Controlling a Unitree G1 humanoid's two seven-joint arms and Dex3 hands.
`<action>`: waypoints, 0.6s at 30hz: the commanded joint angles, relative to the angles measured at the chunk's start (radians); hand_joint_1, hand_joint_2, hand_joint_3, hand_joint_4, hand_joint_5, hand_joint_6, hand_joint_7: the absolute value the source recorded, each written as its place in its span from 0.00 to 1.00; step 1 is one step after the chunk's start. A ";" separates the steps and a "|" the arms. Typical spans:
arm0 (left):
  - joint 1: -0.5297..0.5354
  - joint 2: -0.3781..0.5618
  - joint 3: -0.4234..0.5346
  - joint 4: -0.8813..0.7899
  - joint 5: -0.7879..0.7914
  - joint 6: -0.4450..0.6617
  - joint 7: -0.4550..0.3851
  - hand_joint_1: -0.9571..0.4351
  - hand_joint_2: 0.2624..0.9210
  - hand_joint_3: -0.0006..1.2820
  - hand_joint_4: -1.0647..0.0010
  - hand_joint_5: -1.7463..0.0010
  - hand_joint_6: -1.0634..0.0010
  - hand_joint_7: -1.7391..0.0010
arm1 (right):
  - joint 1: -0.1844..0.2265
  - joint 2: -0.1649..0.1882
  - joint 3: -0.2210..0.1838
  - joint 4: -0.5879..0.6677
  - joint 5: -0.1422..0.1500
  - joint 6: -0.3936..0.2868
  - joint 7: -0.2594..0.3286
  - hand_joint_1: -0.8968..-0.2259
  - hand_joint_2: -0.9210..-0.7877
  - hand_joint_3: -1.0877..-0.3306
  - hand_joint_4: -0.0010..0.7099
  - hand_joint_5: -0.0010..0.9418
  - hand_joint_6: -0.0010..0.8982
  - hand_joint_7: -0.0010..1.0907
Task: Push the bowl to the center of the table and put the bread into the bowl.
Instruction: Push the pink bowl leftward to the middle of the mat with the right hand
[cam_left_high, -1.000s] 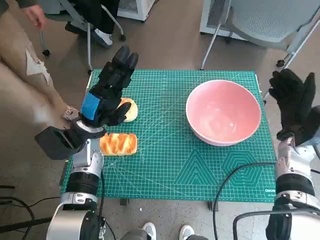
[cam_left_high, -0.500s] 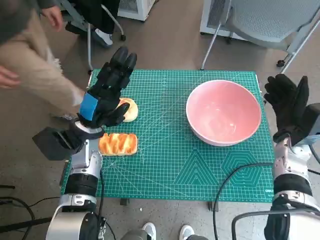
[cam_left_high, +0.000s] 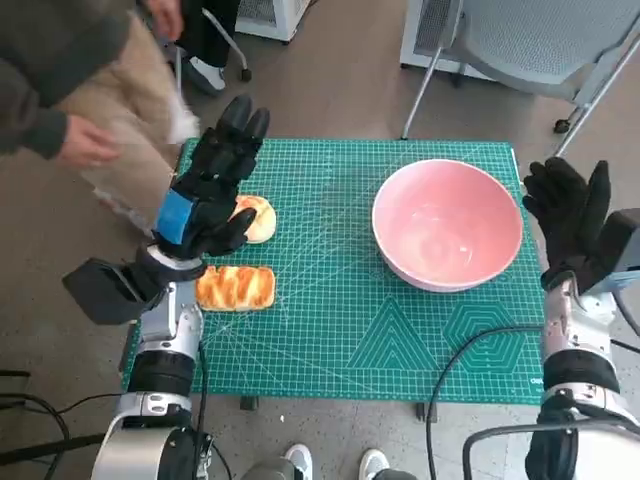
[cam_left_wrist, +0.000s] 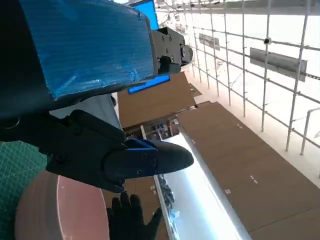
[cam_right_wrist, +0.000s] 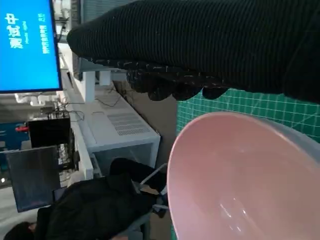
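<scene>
The right hand (cam_left_high: 572, 218), fingers spread and empty, waits just beside the pink bowl (cam_left_high: 447, 224) near the table's right edge, placed to push it centerward. The left hand (cam_left_high: 210, 188), open and empty, hovers over the bread (cam_left_high: 236, 288) near the left edge.

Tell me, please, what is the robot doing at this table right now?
Nothing is held yet. The pink bowl sits empty toward the right side of the green mat. The gloved right hand is raised beside its outer rim, fingers apart. The left hand hovers open over a round bun, with a loaf-shaped bread nearby. A person passes behind.
</scene>
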 joint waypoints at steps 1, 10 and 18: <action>0.015 0.010 0.003 -0.020 -0.004 0.011 0.004 0.18 1.00 0.31 1.00 1.00 0.88 0.98 | 0.032 0.015 0.006 0.013 -0.013 0.019 -0.018 0.33 0.00 0.27 0.28 0.01 0.22 0.11; 0.028 0.013 0.001 -0.042 -0.007 0.019 0.004 0.18 1.00 0.31 1.00 1.00 0.88 0.97 | 0.033 0.023 0.012 0.014 -0.017 0.013 -0.027 0.33 0.00 0.27 0.28 0.01 0.23 0.10; 0.038 0.018 0.004 -0.053 -0.011 0.025 0.001 0.18 1.00 0.32 1.00 1.00 0.88 0.97 | 0.040 0.034 0.010 0.017 -0.018 0.013 -0.017 0.34 0.00 0.26 0.29 0.01 0.24 0.10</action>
